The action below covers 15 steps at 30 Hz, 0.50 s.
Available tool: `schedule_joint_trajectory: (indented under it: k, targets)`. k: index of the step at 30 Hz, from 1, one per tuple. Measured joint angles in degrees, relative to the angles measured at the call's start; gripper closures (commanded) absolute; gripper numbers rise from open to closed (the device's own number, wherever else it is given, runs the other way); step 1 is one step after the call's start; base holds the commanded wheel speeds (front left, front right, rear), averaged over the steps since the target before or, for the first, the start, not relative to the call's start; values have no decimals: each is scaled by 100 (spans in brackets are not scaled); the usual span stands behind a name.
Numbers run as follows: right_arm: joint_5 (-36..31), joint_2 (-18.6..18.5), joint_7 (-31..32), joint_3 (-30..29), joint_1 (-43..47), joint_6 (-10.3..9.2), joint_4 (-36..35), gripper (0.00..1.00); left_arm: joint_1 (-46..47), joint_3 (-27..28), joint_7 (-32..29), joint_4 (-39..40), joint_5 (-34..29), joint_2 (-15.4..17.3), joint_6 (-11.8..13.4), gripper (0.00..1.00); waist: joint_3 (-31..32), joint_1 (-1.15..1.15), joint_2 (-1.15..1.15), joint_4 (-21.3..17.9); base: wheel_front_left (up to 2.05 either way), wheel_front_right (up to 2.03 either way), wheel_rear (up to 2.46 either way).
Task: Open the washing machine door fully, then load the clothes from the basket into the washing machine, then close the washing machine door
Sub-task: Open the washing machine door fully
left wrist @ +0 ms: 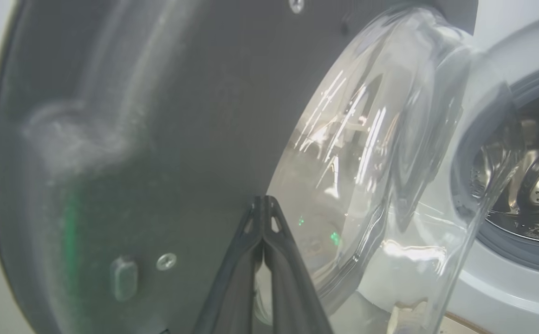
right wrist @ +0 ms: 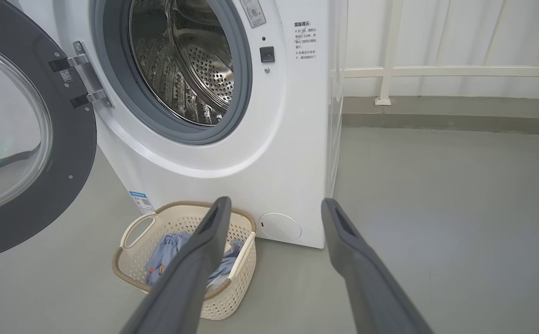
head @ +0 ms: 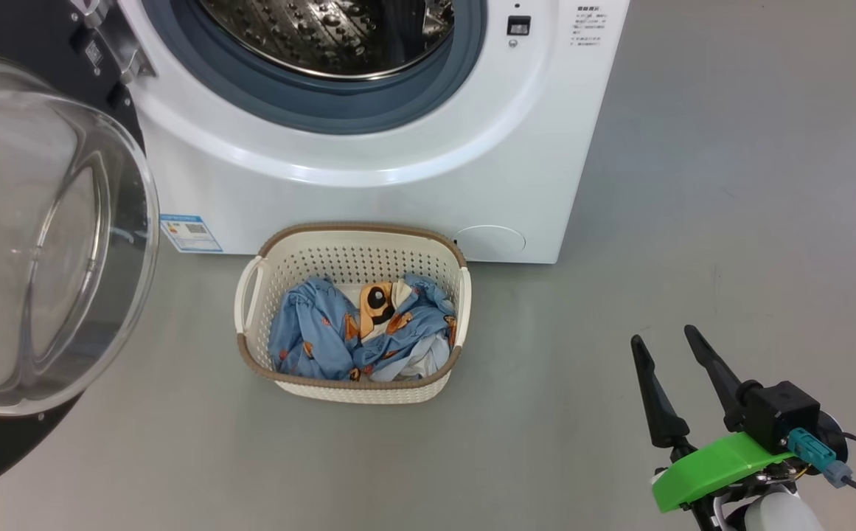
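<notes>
Washing machine door (head: 44,243) stands open; blue clothes (head: 324,332) lie in basket (head: 361,259) before washing machine (head: 398,199).

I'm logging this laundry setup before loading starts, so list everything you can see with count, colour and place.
washing machine: one, white, behind the basket
washing machine door: one, black rim, clear glass bowl, standing open on the robot's left
drum: one, perforated steel, inside the machine
basket: one, cream with brown rim, on the floor
clothes: one heap, light blue with orange prints, in the basket
energy sticker: one, blue, machine's lower front
left gripper: one, dark, shut, by the door's inner face
right gripper: one, dark, open, empty, above the floor
</notes>
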State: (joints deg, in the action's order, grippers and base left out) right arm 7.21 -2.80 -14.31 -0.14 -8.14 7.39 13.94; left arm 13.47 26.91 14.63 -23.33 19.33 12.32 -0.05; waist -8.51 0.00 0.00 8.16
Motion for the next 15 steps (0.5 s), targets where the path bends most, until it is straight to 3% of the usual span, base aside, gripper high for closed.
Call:
schedule_joint_trajectory:
  k: [7, 15]
  targets:
    - [23, 0, 0, -56, 13, 0, -3, 0, -64, -16, 1, 832, -330, -407, -270, 100, 96, 0, 0, 11, 0, 0, 0]
    - [51, 0, -1, -80, 128, 0, -13, 0, -450, -579, 1, 1871, -813, -724, -579, 100, 259, 0, 0, -4, 0, 0, 0]
